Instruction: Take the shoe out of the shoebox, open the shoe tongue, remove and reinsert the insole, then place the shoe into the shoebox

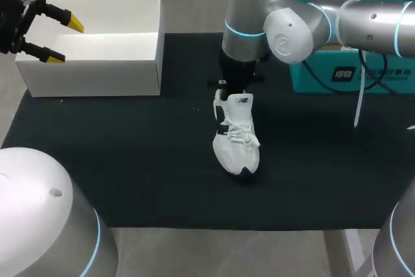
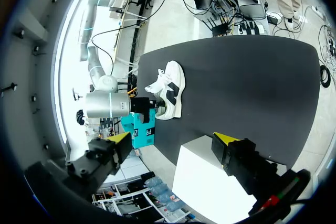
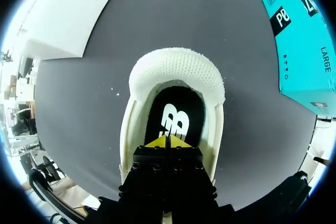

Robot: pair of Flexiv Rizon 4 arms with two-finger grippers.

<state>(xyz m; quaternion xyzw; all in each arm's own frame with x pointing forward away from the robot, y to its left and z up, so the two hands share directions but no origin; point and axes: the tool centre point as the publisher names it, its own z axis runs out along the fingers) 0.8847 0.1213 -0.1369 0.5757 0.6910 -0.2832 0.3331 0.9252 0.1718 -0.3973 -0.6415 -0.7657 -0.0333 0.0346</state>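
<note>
Head view: black mat (image 1: 130, 160), shoe (image 1: 237, 137); left claw (image 1: 67, 41) splayed empty, right claw (image 3: 167, 141) pinched

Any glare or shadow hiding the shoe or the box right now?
Head view: shoebox interior washes out bright, right arm covers part of the shoe. Left wrist view: shoebox glares white. Right wrist view: insole evenly lit, right gripper covers its near end.

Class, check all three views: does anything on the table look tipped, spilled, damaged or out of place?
Nothing stands out. The white shoe stands upright on the black mat, with its insole lying inside. The shoebox stands upright at the mat's corner, apart from the shoe and undamaged.
</note>
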